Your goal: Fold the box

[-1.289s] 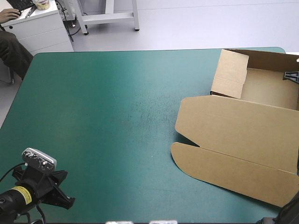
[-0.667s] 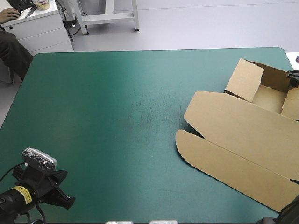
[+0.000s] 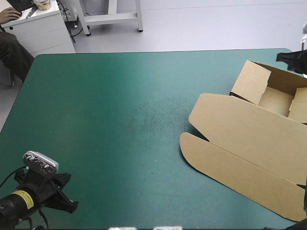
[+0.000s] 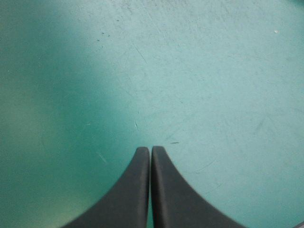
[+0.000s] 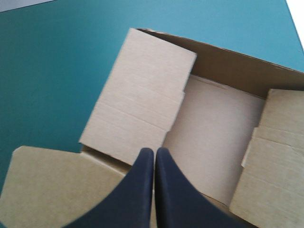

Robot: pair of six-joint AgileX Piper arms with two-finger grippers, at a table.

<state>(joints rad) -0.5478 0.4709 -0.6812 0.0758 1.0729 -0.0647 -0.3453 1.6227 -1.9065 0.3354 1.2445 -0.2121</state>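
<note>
The box [image 3: 254,124] sits at the right side of the worktop [image 3: 105,120], with its tray toward the far right corner. Its lid [image 3: 242,153] lies flat on the teal-green cover and reaches toward the near right corner. The far wall [image 3: 288,79] stands, and one side flap [image 3: 250,81] folds in over the tray floor. The opposite flap [image 3: 300,105] tips in over the tray floor, so I judge both are folded in. My right jaws are pressed together on nothing and hang high up by the tray's far wall. Closed to one point like this, they suit nudging board better than pinching it, and moving to the lid looks like the next job. My left jaws are together too, empty, low over bare cover near the near left corner and well apart from the box. I take that as waiting clear, since the work lies on my right arm's side.
</note>
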